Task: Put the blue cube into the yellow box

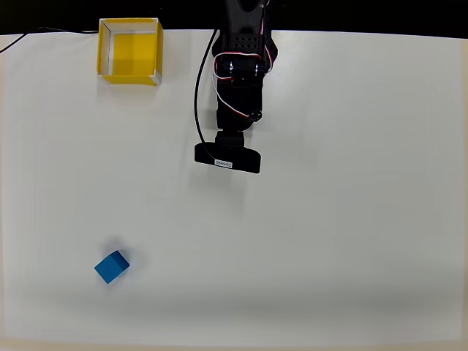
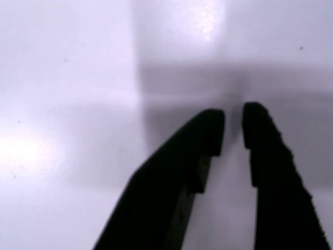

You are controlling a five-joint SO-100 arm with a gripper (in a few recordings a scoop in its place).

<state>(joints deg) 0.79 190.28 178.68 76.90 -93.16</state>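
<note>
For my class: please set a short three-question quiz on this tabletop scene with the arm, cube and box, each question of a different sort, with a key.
1. True or false: the blue cube already lies inside the yellow box.
2. In the overhead view, the cube sits: A) lower left, B) upper right, C) centre.
3. Fill in: in the wrist view, the hand holds ____ between its fingers.

Key: 1 false, the cube rests on the table, far from the box. 2 A. 3 nothing; a narrow gap shows between the tips.

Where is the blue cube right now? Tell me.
In the overhead view the blue cube sits on the white table at lower left, far below the yellow box and apart from the arm.
</note>
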